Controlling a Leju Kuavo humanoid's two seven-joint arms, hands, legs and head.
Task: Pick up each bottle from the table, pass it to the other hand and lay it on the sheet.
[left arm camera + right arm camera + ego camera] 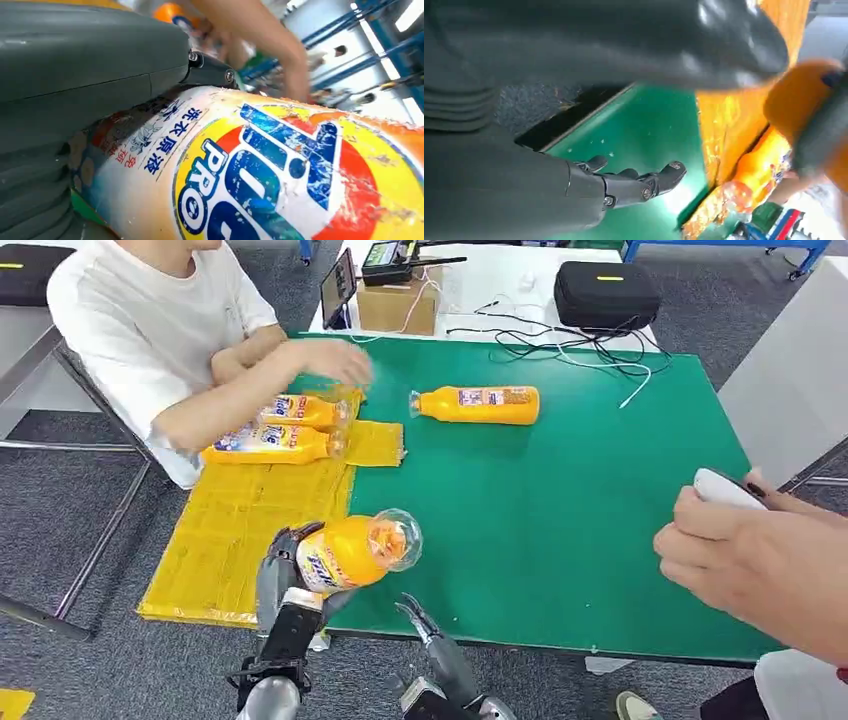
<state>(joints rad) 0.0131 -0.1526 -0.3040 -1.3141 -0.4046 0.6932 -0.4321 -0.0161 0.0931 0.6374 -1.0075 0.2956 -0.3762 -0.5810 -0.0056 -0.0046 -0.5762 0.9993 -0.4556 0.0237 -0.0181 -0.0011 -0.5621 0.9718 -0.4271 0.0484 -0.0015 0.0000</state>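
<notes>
Gripping an orange detergent bottle (352, 551) around its body, the left hand (290, 575) holds it tilted above the near edge of the green table (560, 540), cap end up and toward the table's middle and base over the yellow sheet (235, 530) (the label fills the left wrist view). The right hand (425, 625) hangs just beside it at the table edge, fingers apart and holding nothing. Two more bottles (285, 430) lie on the sheet's far end under a seated person's forearm (250, 405). A fourth bottle (480, 404) lies on the bare table, well apart.
</notes>
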